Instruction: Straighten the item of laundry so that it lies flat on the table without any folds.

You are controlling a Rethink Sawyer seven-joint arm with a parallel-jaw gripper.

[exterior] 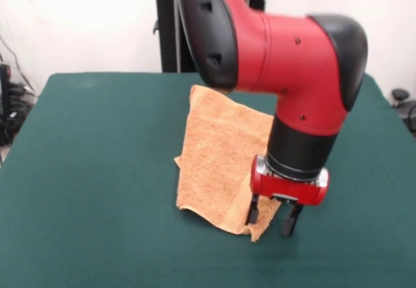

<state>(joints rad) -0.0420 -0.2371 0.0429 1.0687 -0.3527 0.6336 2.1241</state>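
Observation:
An orange-tan terry towel (218,155), the item of laundry, lies on the dark green table (91,171) near its middle. It looks doubled over on itself, with a fold along its left side and its right part hidden behind the arm. My gripper (272,219) hangs over the towel's near right corner, fingers pointing down. It is open, with one fingertip (252,218) at the towel's corner edge and the other over bare green cloth. Nothing is held between the fingers.
The red and black arm (279,47) comes down over the towel's far right part. Cables and dark equipment (10,103) stand off the table's left edge, and a dark object (402,99) sits off its right edge.

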